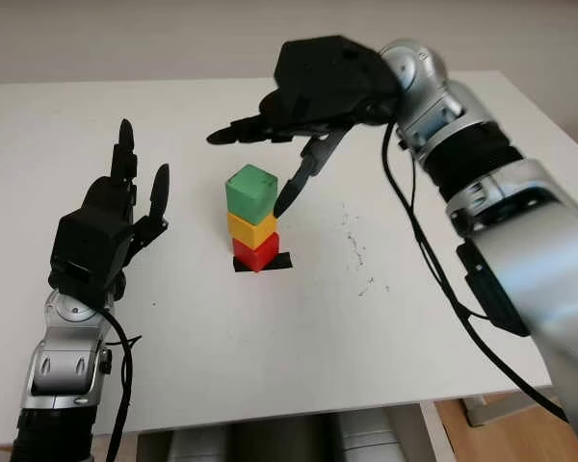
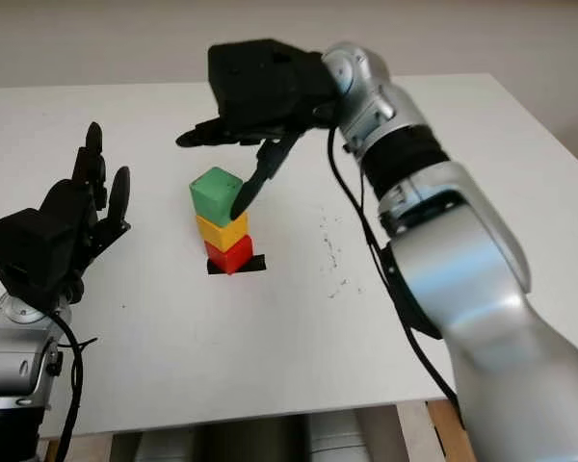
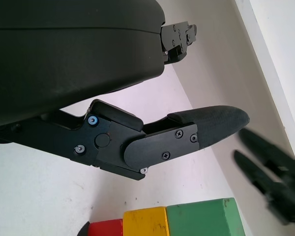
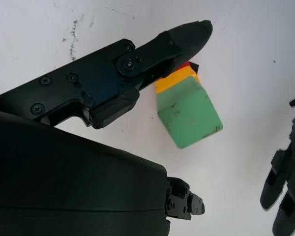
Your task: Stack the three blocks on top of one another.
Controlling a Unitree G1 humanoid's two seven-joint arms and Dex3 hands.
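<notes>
No text, label, brand, number or sign can be read on anything in these pictures.

Green block (image 1: 251, 192) atop yellow (image 1: 252, 230), red (image 1: 256, 252).

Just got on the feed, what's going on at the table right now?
The three blocks are stacked: red block at the bottom on a black mark, yellow block on it, green block on top. The right hand hangs open just above and beside the green block, holding nothing. The left hand is open off to the stack's side.
</notes>
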